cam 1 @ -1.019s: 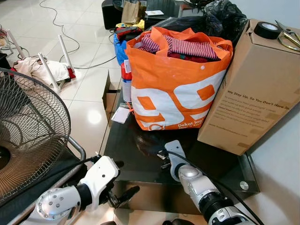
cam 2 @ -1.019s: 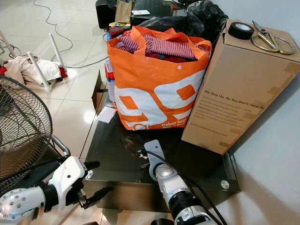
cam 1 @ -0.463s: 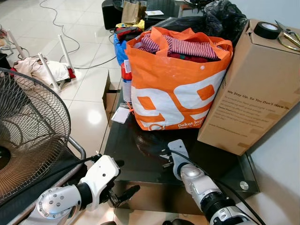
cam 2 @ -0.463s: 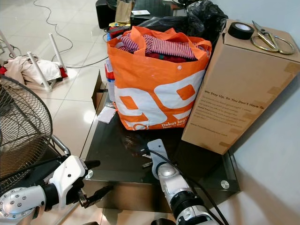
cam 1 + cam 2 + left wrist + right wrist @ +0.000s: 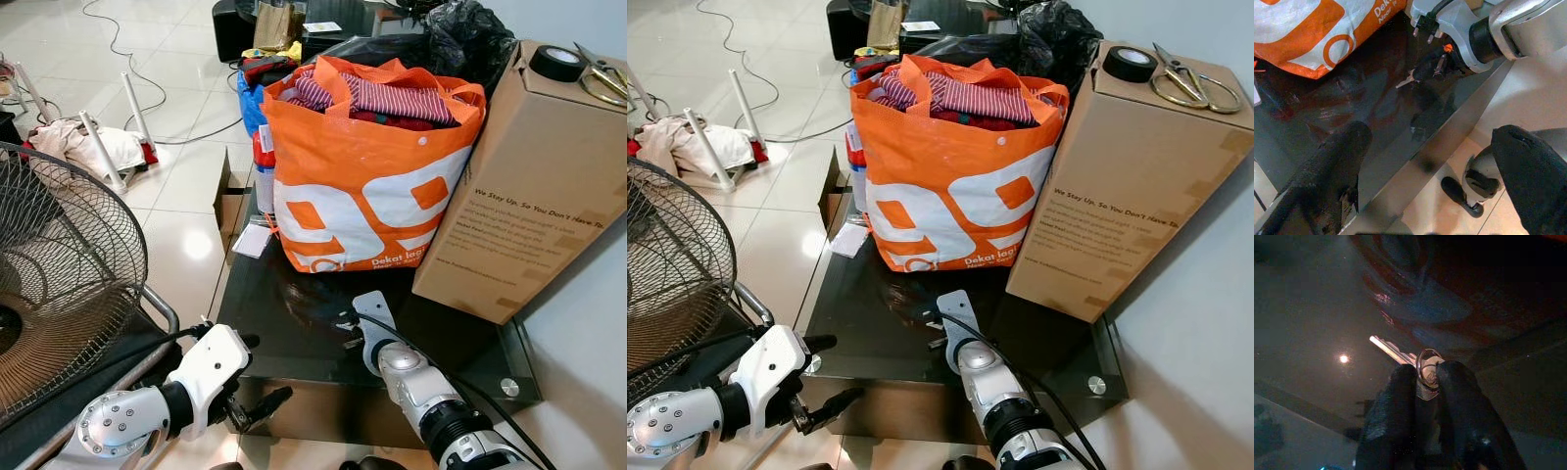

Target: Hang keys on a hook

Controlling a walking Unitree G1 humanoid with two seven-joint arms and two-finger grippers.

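Observation:
A silver key (image 5: pixel 1393 350) on a small ring (image 5: pixel 1426 363) is pinched between the black fingers of my right gripper (image 5: pixel 1425 374), just above the dark glass table (image 5: pixel 265 323). From the left wrist view the same key (image 5: pixel 1405 81) pokes out under my right wrist (image 5: pixel 1469 29). In the eye views my right arm (image 5: pixel 392 357) reaches over the table's front part and hides its fingers. My left gripper (image 5: pixel 261 373) hangs low at the table's front left corner, open and holding nothing, its fingers (image 5: pixel 1337 156) spread wide.
An orange bag (image 5: pixel 362 186) full of clothes stands on the table, with a tall cardboard box (image 5: pixel 529 186) to its right carrying a tape roll (image 5: pixel 558 62) and scissors (image 5: pixel 1193 88). A floor fan (image 5: pixel 59 284) stands at the left. Cables and clutter lie on the tiled floor behind.
My right wrist has shifted slightly to the right over the glass table with the key in it. The left arm has not moved.

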